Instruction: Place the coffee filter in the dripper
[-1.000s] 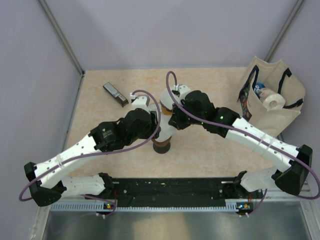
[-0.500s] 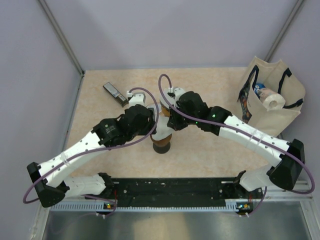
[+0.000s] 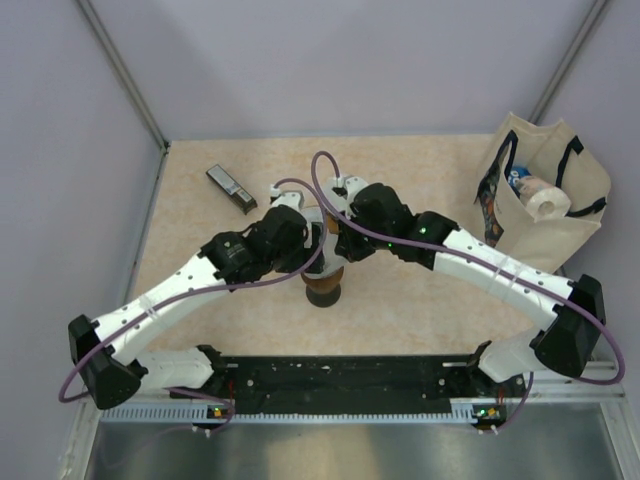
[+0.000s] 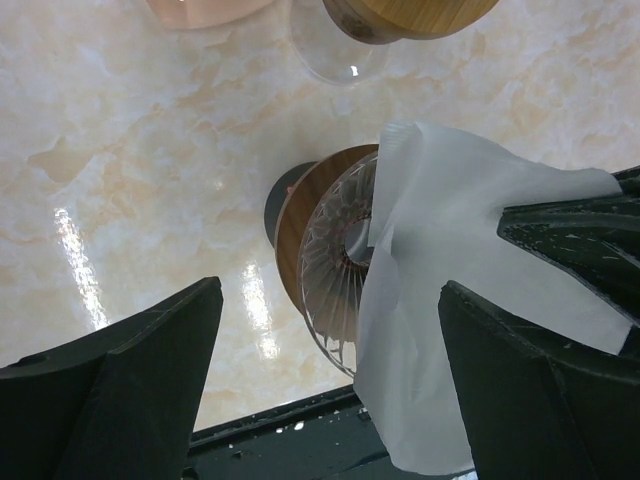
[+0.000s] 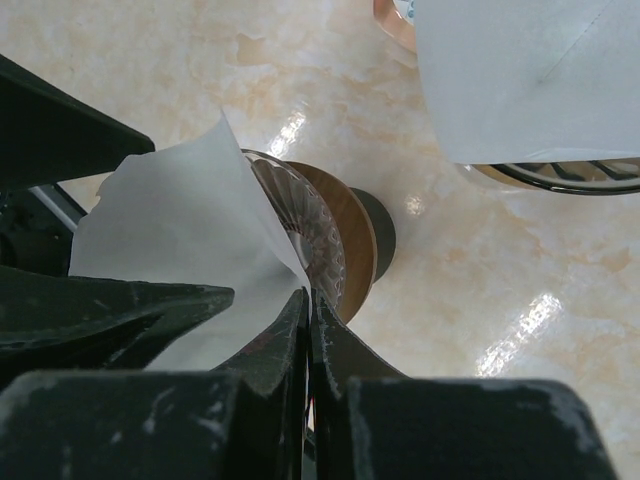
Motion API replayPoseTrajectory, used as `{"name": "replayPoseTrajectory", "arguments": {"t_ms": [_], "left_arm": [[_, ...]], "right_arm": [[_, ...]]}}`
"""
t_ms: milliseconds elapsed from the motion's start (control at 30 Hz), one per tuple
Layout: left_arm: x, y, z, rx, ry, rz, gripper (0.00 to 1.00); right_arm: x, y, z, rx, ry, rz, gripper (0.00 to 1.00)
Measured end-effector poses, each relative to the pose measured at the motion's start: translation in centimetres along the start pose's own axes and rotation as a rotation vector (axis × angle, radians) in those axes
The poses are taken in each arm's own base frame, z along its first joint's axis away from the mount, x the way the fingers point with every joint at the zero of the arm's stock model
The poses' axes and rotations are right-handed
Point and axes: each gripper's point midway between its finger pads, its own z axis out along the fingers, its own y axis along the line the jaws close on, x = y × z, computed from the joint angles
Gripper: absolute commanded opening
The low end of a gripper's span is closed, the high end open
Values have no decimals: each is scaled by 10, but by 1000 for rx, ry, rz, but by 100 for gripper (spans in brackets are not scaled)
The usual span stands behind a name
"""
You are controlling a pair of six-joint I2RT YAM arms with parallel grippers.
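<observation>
White paper, the coffee filter (image 4: 440, 290) lies at the mouth of the dripper (image 4: 335, 265). One side is against the ribbed glass cone and the other spills out past the rim, away from the wooden collar. The right gripper (image 5: 308, 300) has its fingers pressed together on the filter's edge, just beside the dripper's rim, so the paper is pinched at its tips. The left gripper (image 4: 330, 290) is spread wide, with one finger on each side of the dripper and clear of the glass. The filter sits between those fingers, close against one of them, though contact cannot be told. From above, both wrists crowd over the dripper, which stands on the marble-patterned table (image 3: 420, 170). A cloth bag (image 3: 550, 200) stands well off to the dripper's right. Whether the filter is fully seated in the cone cannot be told.
</observation>
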Motion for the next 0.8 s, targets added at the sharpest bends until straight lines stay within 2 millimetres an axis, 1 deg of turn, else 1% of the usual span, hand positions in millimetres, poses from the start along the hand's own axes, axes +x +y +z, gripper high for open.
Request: {"name": "replayPoseTrajectory", "arguments": {"t_ms": [200,367,567,733,800], "left_arm": [[13,5,15,-45,62,30,95],[21,14,20,-95,97,50,95],[20,24,19,-155,101,62,94],[19,26,18,-165,96,60,94],[19,25,18,-161,99,60,95]], "right_arm": [[0,0,0,0,0,-10,0],[0,-1,0,0,0,-19,0],[0,-1,0,0,0,-25,0],[0,-1,0,0,0,-26,0],[0,-1,0,0,0,-26,4]]}}
